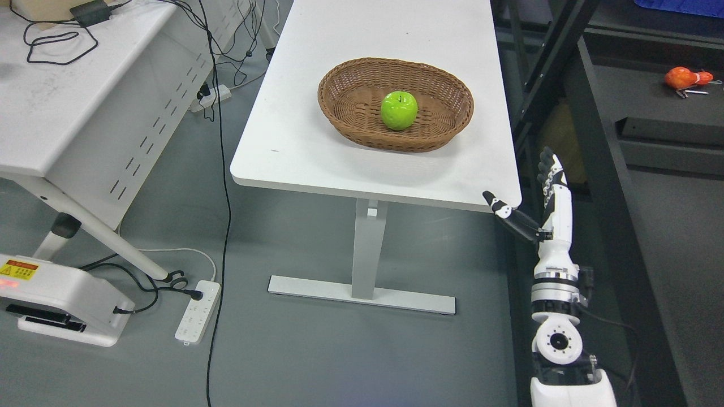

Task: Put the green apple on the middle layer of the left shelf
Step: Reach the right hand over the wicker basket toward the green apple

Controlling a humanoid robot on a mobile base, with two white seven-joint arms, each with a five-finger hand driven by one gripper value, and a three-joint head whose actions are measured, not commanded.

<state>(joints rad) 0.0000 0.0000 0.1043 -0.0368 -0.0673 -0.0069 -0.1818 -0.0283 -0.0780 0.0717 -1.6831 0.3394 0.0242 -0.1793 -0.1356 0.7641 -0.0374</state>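
Green apple (399,110) in middle of brown wicker basket (447,127), stem up. Basket near desk (294,141) front edge, toward right front corner. Right hand (537,195) raised just off right front corner of desk, fingers straight and together, thumb pointing toward desk edge, holding nothing, well apart from apple. Dark shelf frame (588,113) right of desk; orange object (681,77) on its surface. Power strip (198,311) on floor below left.

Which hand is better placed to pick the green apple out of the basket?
Right. The open right hand is raised beside the white table's near right corner, below the brown woven wicker basket holding the shiny green apple. No left arm shows.
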